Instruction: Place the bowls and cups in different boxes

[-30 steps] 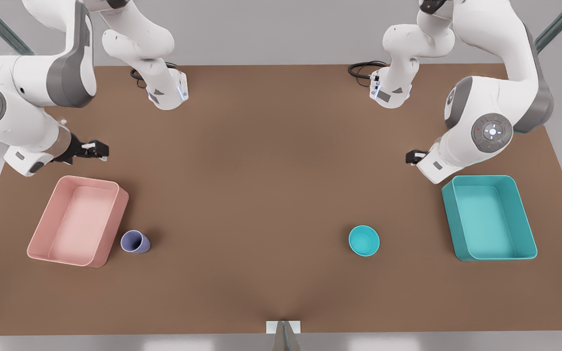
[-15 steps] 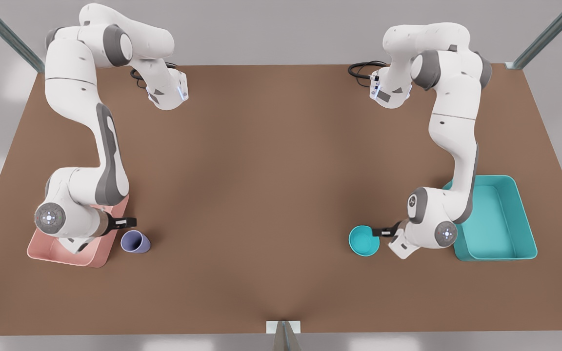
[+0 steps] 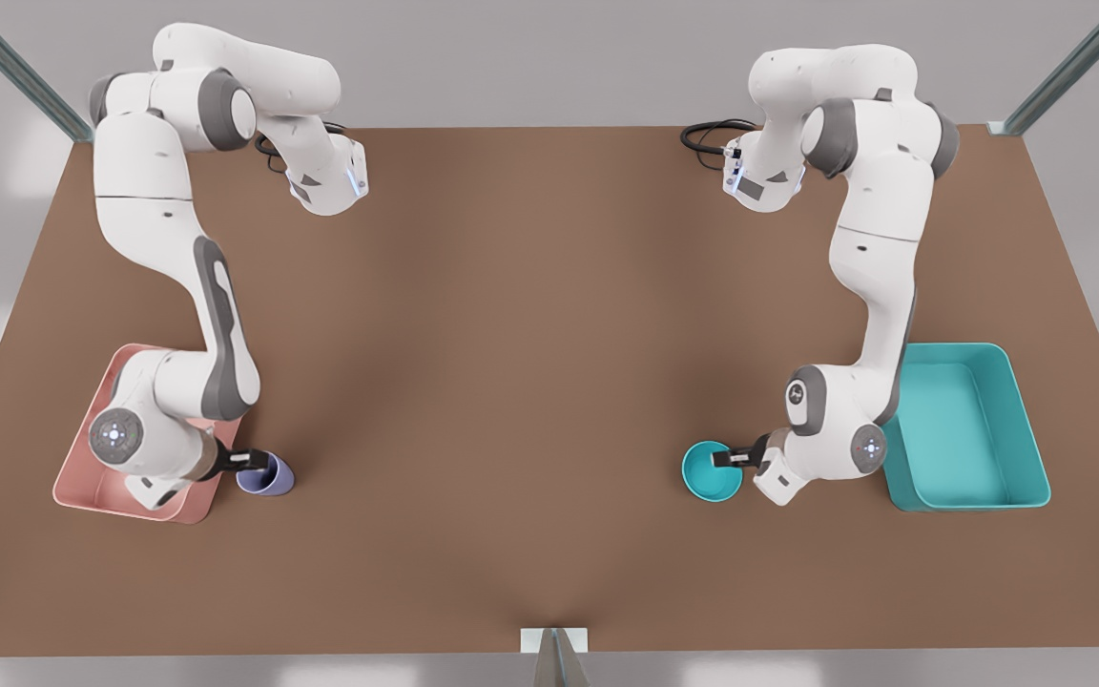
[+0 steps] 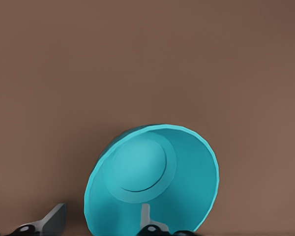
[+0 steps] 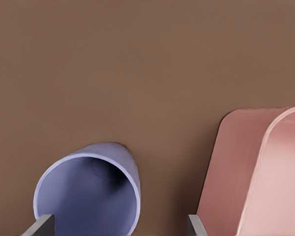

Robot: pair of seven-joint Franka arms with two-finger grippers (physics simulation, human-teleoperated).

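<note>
Brown tabletop (image 3: 530,382) takes up most of the front view, with a box near each side edge. Teal box (image 3: 964,429) sits at the middle right, pink box (image 3: 101,477) at the lower left, half covered by the arm above it.

The left gripper (image 3: 729,459) is the one on the front view's right. It's down at the teal bowl (image 3: 707,475), lower right of centre and well to the left of the teal box. In the left wrist view the jaws straddle the bowl's near rim, one finger (image 4: 146,219) inside and the other (image 4: 51,220) outside, spread apart, not clamped yet.

The right gripper (image 3: 249,460) is on the front view's left, at the purple cup (image 3: 268,477) just beside the pink box. In its wrist view the fingers (image 5: 39,226) stand wide open, with the cup's near side between them; can't tell if they touch it.
</note>
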